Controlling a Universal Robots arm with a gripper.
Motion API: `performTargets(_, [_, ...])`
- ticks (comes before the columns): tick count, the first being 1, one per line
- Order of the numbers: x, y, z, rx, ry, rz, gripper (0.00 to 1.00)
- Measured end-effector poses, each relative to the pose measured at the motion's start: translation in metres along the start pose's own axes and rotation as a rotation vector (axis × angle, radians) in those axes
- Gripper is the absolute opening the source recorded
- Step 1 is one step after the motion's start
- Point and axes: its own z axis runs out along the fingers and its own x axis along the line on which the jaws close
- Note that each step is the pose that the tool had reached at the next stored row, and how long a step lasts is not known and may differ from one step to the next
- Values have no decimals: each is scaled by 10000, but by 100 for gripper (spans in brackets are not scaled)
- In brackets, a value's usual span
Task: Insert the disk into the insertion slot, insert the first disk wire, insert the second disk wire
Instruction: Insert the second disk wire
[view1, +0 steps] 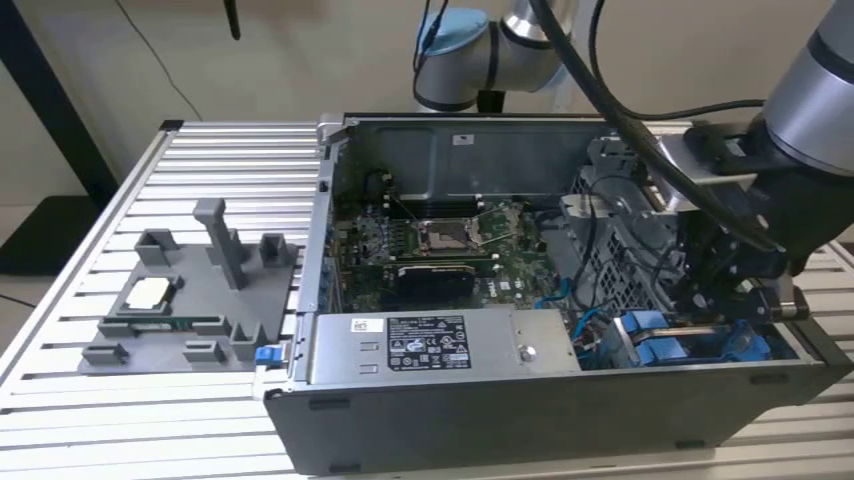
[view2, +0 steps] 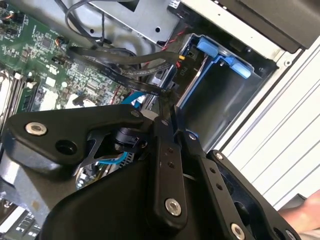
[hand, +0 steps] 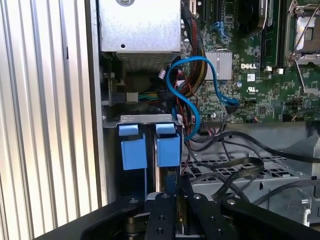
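While the gripper (view1: 707, 300) hangs low inside the open computer case (view1: 534, 420), at the end toward the exterior view's right, the step in hand reads as plugging a disk wire into the disk (hand: 172, 192) in the insertion slot (view2: 220, 95).

- Gripper: over the drive bay; jaws drawn close about the connector end of a black disk wire, though the hold itself is hidden.
- Disk: only a narrow edge shows in the first wrist view, standing on end below two bright blue carrier tabs (hand: 150, 147); label unseen.
- Insertion slot: grey metal bay with blue rails.
- Blue cable (hand: 192, 95): looped just beside the bay, loose.
- Handling note: keep the connector square to the disk's socket, press straight in, keep other cables clear.
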Motion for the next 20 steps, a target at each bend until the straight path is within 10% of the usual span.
performTargets(20, [3,-15,80,25,-1,-3,16])
